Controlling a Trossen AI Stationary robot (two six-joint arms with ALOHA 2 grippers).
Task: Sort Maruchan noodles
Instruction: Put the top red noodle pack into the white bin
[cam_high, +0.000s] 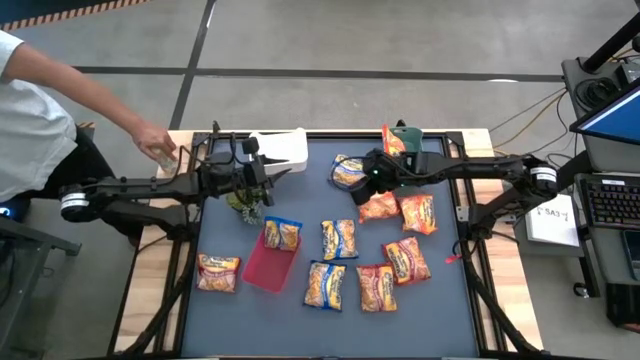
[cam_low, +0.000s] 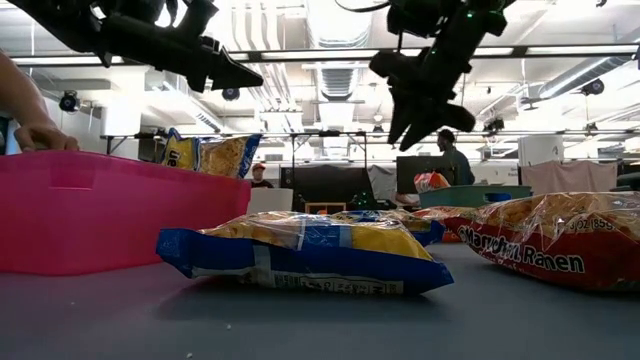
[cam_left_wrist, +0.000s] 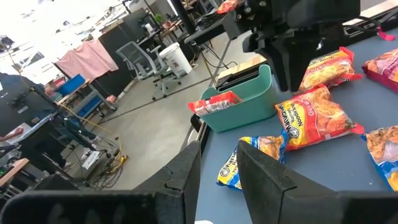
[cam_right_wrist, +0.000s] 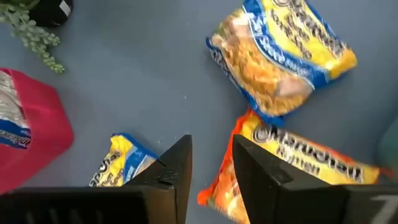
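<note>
1. Sorting is at an early stage: one blue-trimmed packet (cam_high: 281, 233) lies in the red tray (cam_high: 262, 273), and one red-trimmed packet (cam_high: 392, 141) sits in the teal bin (cam_high: 409, 135) at the table's far edge.
2. Most packets lie loose on the mat: a blue one (cam_high: 347, 172) near the far edge, orange and red ones on the right half, two more blue ones mid-table, and one (cam_high: 218, 272) alone beyond the tray on the left.
3. Right gripper (cam_right_wrist: 208, 165) hangs above the mat over the edge of an orange packet (cam_right_wrist: 292, 168), fingers slightly apart, holding nothing.
4. Left gripper (cam_left_wrist: 217, 165) hovers near the plant (cam_high: 245, 207), fingers narrowly apart, empty.
5. A person's hand (cam_high: 155, 145) reaches in at the far left corner.
</note>
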